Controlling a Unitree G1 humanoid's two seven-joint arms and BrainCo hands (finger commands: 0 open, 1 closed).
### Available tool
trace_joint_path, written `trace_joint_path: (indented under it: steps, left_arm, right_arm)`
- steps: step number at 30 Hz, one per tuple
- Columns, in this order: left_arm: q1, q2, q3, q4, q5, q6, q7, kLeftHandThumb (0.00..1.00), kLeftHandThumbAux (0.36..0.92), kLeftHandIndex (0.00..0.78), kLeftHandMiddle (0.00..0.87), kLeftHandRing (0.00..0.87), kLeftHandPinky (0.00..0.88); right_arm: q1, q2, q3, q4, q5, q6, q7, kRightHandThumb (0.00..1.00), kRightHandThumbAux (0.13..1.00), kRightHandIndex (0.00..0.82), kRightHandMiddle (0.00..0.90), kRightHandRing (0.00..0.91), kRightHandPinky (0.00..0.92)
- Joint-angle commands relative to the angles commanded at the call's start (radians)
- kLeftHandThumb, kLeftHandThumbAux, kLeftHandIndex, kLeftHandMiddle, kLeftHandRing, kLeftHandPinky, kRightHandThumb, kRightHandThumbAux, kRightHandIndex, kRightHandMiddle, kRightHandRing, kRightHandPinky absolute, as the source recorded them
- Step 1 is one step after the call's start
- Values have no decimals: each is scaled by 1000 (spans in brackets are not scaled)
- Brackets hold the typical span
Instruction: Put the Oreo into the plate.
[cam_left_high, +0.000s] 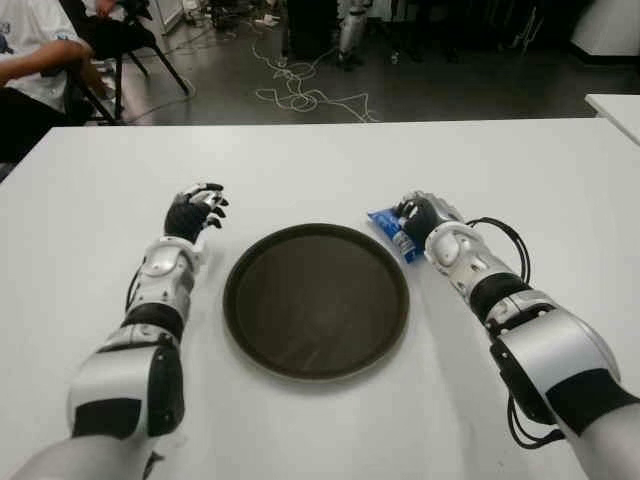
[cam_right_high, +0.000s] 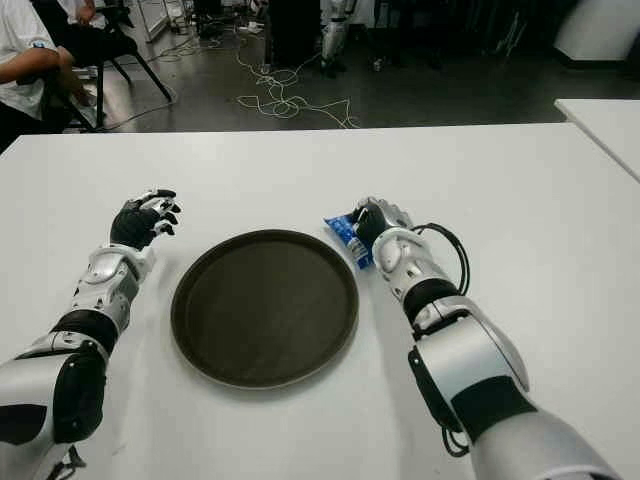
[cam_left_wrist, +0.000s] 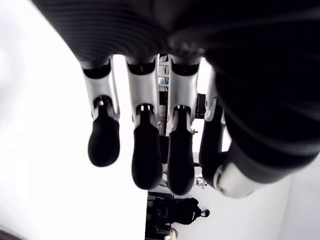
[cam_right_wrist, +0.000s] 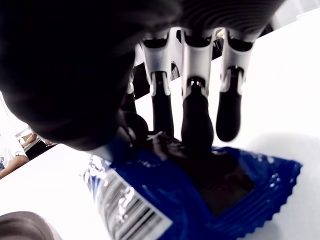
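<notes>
Blue foil marks the Oreo packet (cam_left_high: 388, 231), lying on the white table (cam_left_high: 320, 160) just beside the brown plate (cam_left_high: 316, 300), at its far right rim. Its long axis runs slantwise toward the plate. The right hand (cam_left_high: 420, 218) sits on top of it, fingers (cam_right_wrist: 196, 112) reaching down onto the wrapper without a visibly closed grip (thumb half hidden). The left hand (cam_left_high: 196, 210), slack and empty, shows left of the plate, clearly farther off.

both arms reach forward over the surface (cam_left_high: 320, 160); left hand (cam_left_high: 194, 211) loosely open, right hand (cam_left_high: 418, 218) fingers pressed down, touching the packet.
</notes>
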Motion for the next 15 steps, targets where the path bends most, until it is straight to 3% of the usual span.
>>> trace_joint_path:
  steps: [5,12,15]
  left_arm:
    - [-1,0,0,2,-1,0,-3,696,717,425,594,627,673]
    - [-2,-2,4,3,-5,1,0,697,717,425,588,625,673]
    - [-2,-2,5,3,-6,0,1,697,716,425,591,629,673]
  right_arm:
    - [3,1,-2,-1,8,-5,-7,23,814,255,293,408,387]
    - [9,1,-7,-1,13,-21,-19,1,801,273,284,376,356]
    - [9,1,-9,-1,15,-22,-18,0,806,291,303,404,404]
